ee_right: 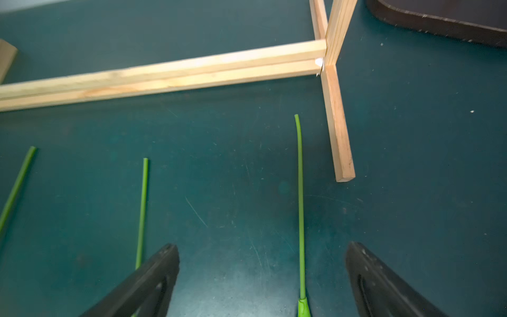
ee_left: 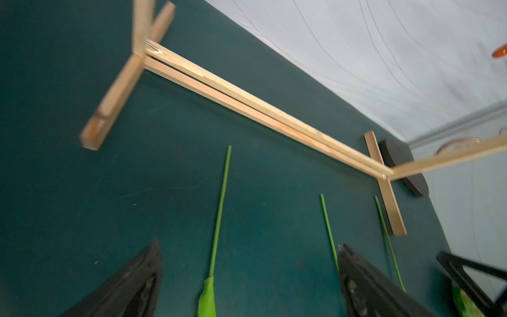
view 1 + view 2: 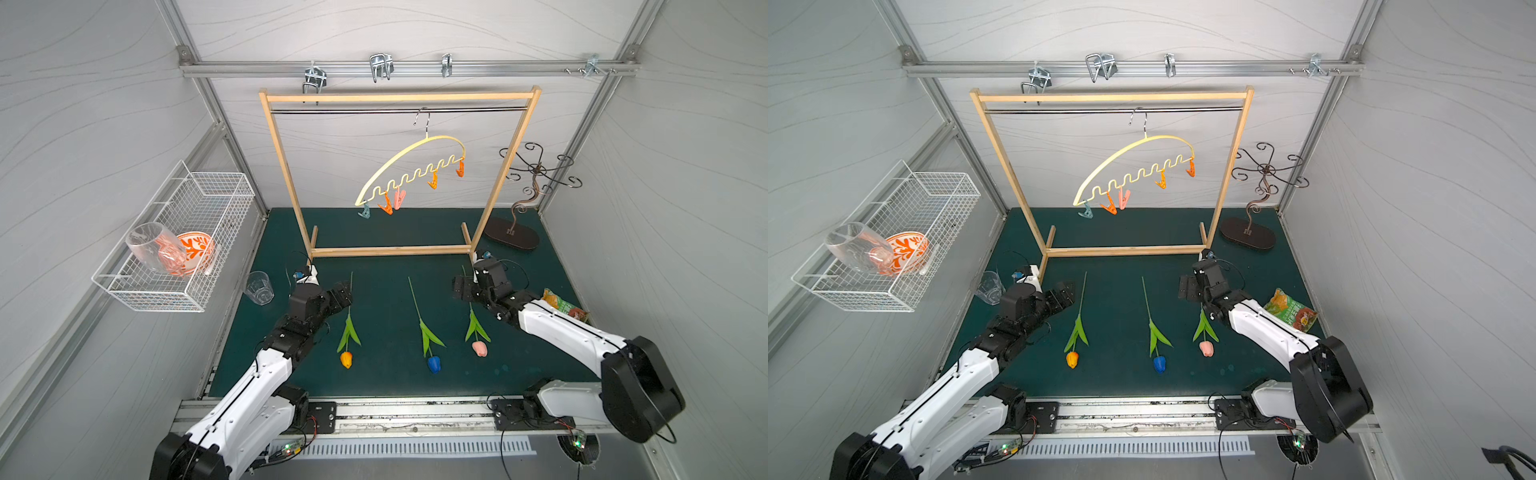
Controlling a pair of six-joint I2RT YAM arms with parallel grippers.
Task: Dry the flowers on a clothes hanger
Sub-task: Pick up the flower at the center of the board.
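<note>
Mat [image 3: 390, 386] of dark green between grey walls [image 3: 415, 29], flowers [image 3: 424, 334] flat there; left tool [image 2: 249, 244] and right tool [image 1: 262, 244] agape, empty.

A robotics lab test cell: pale panel walls [image 3: 83, 124] held in aluminium framing [image 3: 498, 68] box in a dark green surface [image 3: 386, 382]. The left arm [image 3: 249, 395] and right arm [image 3: 569, 332], both white, bolt to a metal rail [image 3: 415, 409] at its front edge, wiring exposed.

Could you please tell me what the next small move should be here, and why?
Probably lower the right gripper and close it on the pink tulip's stem: its jaws are open with the stem lying between them on the mat, and no flower hangs on the hanger yet.
</note>
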